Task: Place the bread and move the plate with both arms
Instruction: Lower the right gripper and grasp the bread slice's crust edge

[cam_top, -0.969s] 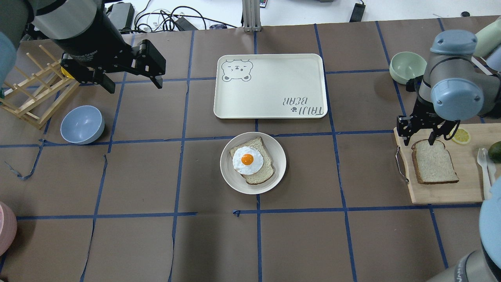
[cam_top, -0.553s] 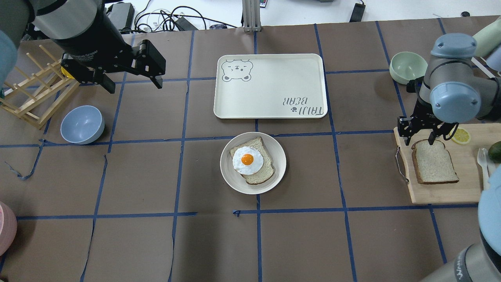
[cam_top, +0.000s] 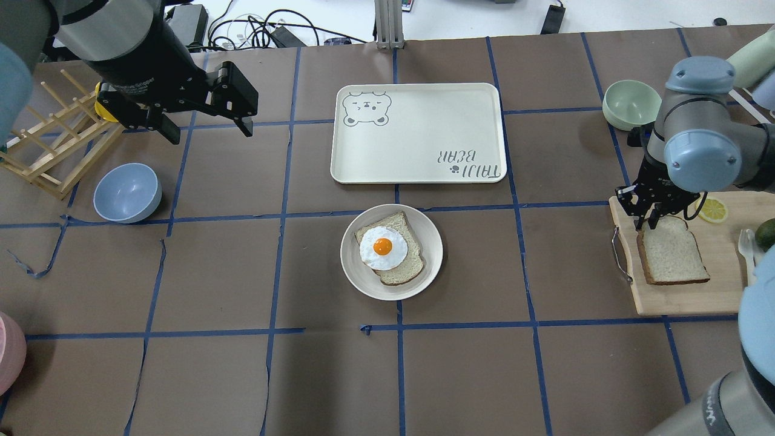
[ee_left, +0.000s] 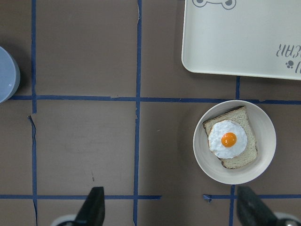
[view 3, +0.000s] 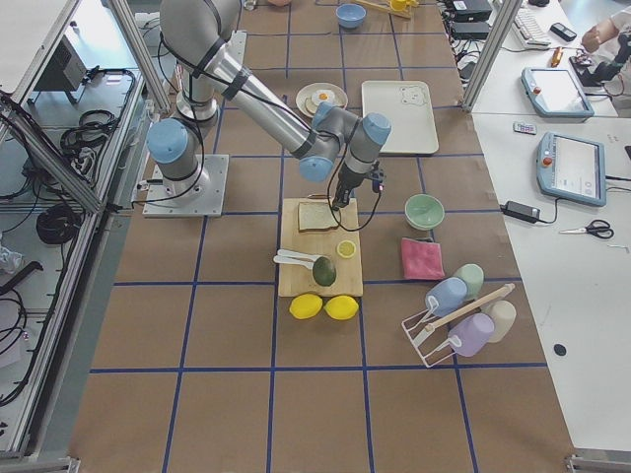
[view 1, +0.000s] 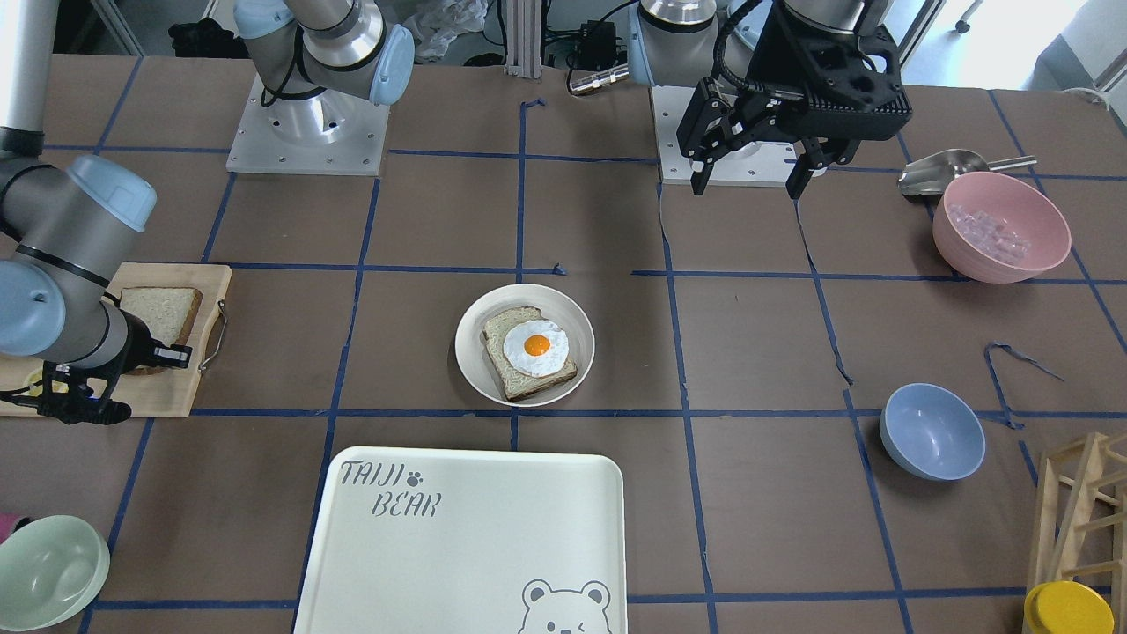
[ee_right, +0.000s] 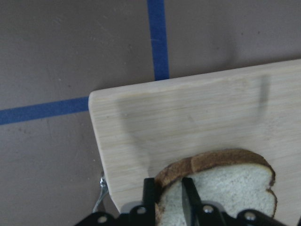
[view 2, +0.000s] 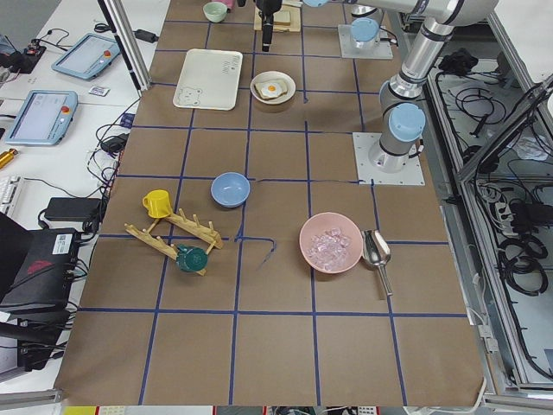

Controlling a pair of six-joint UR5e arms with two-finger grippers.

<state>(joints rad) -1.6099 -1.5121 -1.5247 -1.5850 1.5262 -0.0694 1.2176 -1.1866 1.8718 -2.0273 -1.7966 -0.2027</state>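
The bear-print tray is lying at the far middle of the table, and the wooden cutting board is sitting at the right edge. The plate is resting just near of the tray, at the table's centre, and is carrying an egg-topped slice. The bread is lying flat on the left part of the board, well apart from the plate. The right gripper is coming down from the far side onto the bread's far left corner. In the right wrist view its two fingers are standing close together with the brown crust between them, one finger outside the crust and one on the crumb. The rest of the slice is reaching away to the near and right of the claw. The left gripper is hovering over the far left of the table, beside the wooden rack. Its fingers are spreading wide and are holding nothing.
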